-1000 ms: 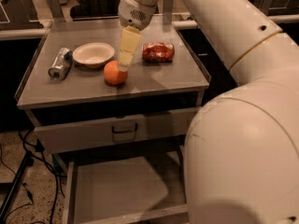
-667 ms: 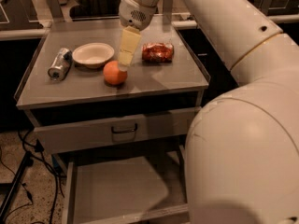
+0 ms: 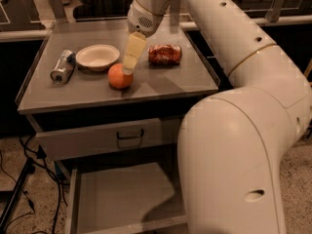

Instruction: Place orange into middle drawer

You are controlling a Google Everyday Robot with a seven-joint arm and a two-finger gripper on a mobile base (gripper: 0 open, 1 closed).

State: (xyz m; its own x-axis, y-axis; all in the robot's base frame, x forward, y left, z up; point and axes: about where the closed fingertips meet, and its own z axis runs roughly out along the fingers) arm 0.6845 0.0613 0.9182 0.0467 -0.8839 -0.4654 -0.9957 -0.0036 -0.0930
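Currently the orange sits just right of and in front of the bowl; it's firm, smooth and round, so probably prone to rolling, and best gripped across its widest middle. At its upper right, also just right of the bowl, is the gripper; can't tell how open it is or if it holds anything. Well below the bowl, the middle drawer stands open.

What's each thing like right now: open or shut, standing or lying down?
orange: sitting on the cabinet top, not in the drawer yet.
tool: low, right at the orange's top.
middle drawer: pulled open, nothing seen inside.
top drawer: shut.
white bowl: upright, looks empty.
can: lying on its side.
snack bag: lying flat.
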